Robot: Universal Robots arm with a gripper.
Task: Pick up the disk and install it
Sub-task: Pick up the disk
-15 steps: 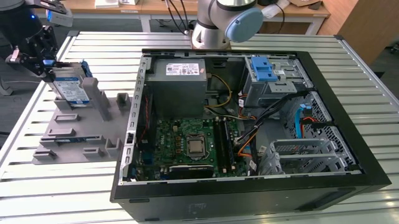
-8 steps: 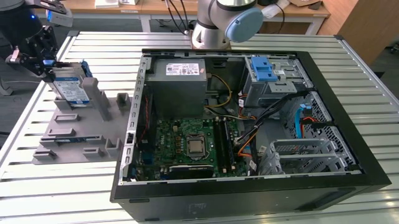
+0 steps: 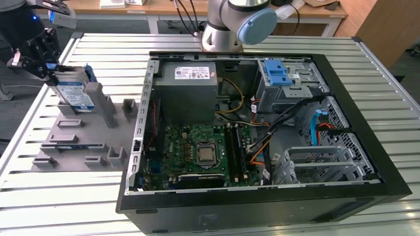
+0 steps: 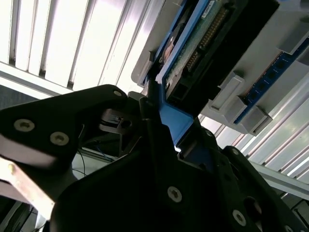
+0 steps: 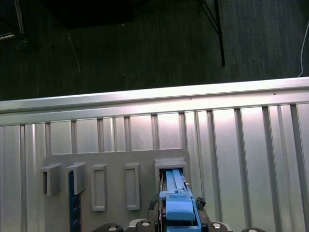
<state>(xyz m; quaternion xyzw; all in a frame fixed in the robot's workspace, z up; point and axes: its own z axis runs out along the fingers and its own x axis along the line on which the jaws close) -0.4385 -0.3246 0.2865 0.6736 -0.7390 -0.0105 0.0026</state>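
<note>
The disk (image 3: 75, 94), a silver-grey drive with a white and blue label in a blue bracket, stands on edge in a slot of the grey holder (image 3: 78, 142) at the exterior view's left. My gripper (image 3: 55, 69) is at its upper end, black fingers on either side of the bracket, shut on it. In the second wrist view the fingers (image 4: 149, 111) press the blue bracket of the disk (image 4: 193, 53). In the first wrist view the blue end of the disk (image 5: 177, 205) sits between my gripper (image 5: 178, 221) parts, over the holder (image 5: 116, 164).
An open black computer case (image 3: 367, 162) lies on the slatted metal table (image 3: 39, 196), with a motherboard, a grey power supply (image 3: 187, 91) and a drive cage with a blue latch (image 3: 278, 74). The holder has several other slots. The arm's base (image 3: 226, 29) stands behind the case.
</note>
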